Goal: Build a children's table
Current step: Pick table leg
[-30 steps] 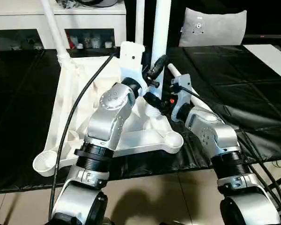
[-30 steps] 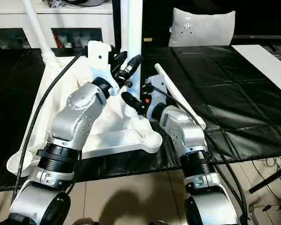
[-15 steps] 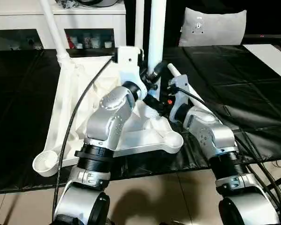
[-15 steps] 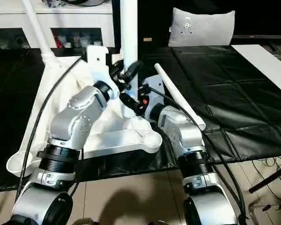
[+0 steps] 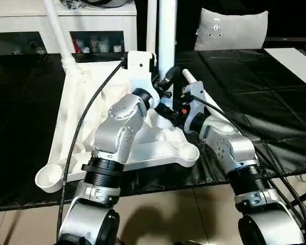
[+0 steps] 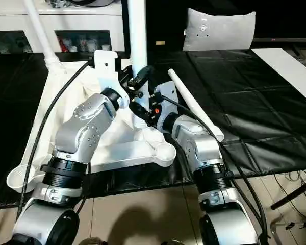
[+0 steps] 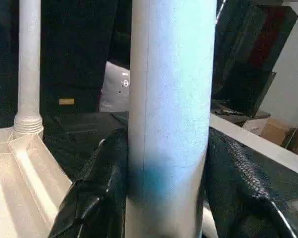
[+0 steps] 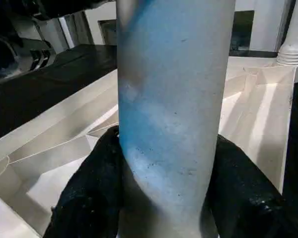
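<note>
A thick white leg (image 7: 170, 114) stands upright through the middle of the left wrist view, running out of sight above. The left pincer (image 7: 164, 188) clasps it: 1 black finger (image 7: 97, 193) presses against one side and the other against the opposite side, both touching the tube. Beyond, a 2nd, slimmer white leg (image 7: 29, 64) stands upright with its ribbed foot seated in a corner of the white tabletop (image 7: 20, 183), whose raised ribs slope away from that corner. Black cover (image 7: 74, 124) lies over the bench behind them.

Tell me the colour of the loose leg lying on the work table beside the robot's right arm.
White; the loose leg shows best in the right eye view.
</note>
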Tool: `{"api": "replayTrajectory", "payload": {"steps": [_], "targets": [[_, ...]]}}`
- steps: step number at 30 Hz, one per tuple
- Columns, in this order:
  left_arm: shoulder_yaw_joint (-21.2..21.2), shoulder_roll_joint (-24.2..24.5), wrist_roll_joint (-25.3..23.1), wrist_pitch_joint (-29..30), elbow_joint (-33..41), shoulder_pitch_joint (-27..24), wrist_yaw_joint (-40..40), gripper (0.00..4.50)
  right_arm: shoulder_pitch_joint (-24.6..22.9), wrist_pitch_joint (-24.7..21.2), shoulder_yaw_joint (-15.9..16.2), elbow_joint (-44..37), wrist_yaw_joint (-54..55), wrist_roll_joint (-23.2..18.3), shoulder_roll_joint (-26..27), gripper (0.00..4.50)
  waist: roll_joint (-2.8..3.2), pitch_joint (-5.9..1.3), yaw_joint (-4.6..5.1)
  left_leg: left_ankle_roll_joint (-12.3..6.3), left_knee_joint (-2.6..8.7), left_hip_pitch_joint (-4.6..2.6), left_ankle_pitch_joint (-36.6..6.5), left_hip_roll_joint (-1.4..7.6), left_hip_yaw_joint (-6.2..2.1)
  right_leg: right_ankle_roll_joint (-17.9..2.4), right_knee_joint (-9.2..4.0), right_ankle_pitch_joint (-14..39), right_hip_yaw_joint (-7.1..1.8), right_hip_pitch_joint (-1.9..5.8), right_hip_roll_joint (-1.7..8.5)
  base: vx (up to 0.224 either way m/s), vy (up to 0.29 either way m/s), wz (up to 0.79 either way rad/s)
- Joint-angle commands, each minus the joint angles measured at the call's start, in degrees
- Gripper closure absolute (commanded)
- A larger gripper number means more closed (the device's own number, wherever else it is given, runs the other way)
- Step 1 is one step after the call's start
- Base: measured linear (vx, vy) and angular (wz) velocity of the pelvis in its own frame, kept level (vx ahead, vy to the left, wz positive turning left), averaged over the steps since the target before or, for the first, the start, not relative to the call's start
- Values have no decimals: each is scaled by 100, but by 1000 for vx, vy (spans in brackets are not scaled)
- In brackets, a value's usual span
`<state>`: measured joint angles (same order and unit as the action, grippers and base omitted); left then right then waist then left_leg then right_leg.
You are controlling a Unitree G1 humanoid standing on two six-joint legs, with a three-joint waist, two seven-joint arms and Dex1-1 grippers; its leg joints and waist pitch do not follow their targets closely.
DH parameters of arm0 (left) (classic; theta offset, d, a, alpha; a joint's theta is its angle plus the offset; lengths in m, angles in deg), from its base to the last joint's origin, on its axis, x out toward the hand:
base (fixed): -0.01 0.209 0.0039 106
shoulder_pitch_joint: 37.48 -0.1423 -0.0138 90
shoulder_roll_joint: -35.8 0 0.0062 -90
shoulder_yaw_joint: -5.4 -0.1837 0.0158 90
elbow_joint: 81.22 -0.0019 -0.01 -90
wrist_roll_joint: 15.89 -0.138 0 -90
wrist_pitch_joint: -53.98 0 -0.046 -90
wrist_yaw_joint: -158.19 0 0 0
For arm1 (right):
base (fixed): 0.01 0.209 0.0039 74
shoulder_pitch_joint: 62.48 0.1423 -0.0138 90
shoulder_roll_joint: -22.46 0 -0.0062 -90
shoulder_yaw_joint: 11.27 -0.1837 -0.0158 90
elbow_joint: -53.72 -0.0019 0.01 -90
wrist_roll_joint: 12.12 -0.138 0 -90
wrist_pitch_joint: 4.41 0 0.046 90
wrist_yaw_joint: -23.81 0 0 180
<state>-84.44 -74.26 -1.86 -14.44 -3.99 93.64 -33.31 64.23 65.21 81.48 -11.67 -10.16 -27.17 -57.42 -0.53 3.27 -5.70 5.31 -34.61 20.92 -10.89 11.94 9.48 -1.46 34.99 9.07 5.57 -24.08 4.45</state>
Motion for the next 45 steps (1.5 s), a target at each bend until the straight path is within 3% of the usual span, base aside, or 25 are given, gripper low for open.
{"api": "replayTrajectory", "payload": {"steps": [1,8,9,10,16,19,20,21,24,26,28,32,35,37,45], "targets": [[66,-7,-9,-49,-55,63,96,263,71,98,18,-119,59,86,-40,257,-32,-449,1,-252,354,13,-675,61,18,-742,-440,1418,-267,414,321,0,0,0],[53,0,-5,-59,-30,34,56,265,40,-7,-34,-100,14,23,-46,257,-28,-449,20,-253,354,18,-704,56,16,-758,-443,1420,-265,420,319,0,0,0],[52,6,-2,-58,-24,28,36,265,38,-62,-65,-103,-2,-25,-43,201,-24,-449,24,-260,355,18,-702,57,16,-767,-444,1409,-266,421,320,0,0,0],[50,15,-1,-57,-21,27,18,265,37,-50,-72,-93,15,-15,-49,187,-31,-447,29,-268,354,18,-711,58,16,-766,-445,1419,-263,419,318,0,0,0],[150,170,75,-56,-55,61,-131,265,-28,-273,-175,-113,-98,-148,-132,140,-36,-445,36,-286,357,11,-699,60,15,-773,-442,1455,-263,415,316,0,0,0],[207,330,199,-7,-97,79,-409,265,-109,-680,-200,-154,-260,-265,-266,110,-61,-447,31,-306,353,13,-636,47,22,-774,-435,1415,-267,422,311,0,0,0],[252,405,307,61,-113,99,-579,265,-194,-601,-244,-240,-370,-341,-308,101,-54,-447,21,-310,352,15,-625,53,25,-776,-436,1401,-270,422,325,0,0,0],[268,458,377,107,-124,109,-712,265,-221,-727,-271,-283,-397,-393,-355,89,-74,-446,17,-317,353,17,-608,52,26,-763,-439,1395,-271,425,324,0,0,0],[360,595,583,188,-186,147,-1043,265,-242,-1055,-368,-391,-543,-595,-502,57,-55,-445,14,-305,354,13,-584,53,26,-815,-429,1378,-269,421,321,0,0,0],[475,730,875,374,-253,194,-1452,265,-245,-886,-510,-516,-959,-863,-616,51,1,-448,-6,-289,348,7,-618,48,26,-825,-429,1408,-266,425,334,0,0,0],[543,826,1113,506,-269,228,-1801,265,-250,-844,-538,-610,-1136,-899,-749,22,-21,-447,-12,-287,355,2,-632,58,23,-837,-424,1382,-266,417,326,0,0,0],[529,1112,1572,877,-266,300,-2693,265,-276,-1239,-724,-955,-1606,-1320,-1049,3,-56,-446,-29,-336,350,-2,-577,47,36,-923,-413,1306,-272,424,318,0,0,0],[410,1283,1777,1088,-219,331,-3313,265,-374,-1640,-489,-1248,-2401,-1580,-1436,0,-53,-444,-63,-384,349,-2,-540,60,31,-941,-401,1290,-275,437,327,0,0,0],[278,1397,1946,1196,-78,327,-3795,265,-471,-1616,-204,-1422,-3008,-1600,-1689,0,-65,-436,-102,-410,346,-2,-586,65,37,-927,-413,1409,-268,441,336,0,0,0],[20,1458,2502,1579,351,289,-4834,265,-489,-1835,153,-1567,-3639,-1769,-1830,18,-73,-429,-114,-285,348,7,-631,75,35,-889,-433,1695,-268,428,344,0,0,0]]}}
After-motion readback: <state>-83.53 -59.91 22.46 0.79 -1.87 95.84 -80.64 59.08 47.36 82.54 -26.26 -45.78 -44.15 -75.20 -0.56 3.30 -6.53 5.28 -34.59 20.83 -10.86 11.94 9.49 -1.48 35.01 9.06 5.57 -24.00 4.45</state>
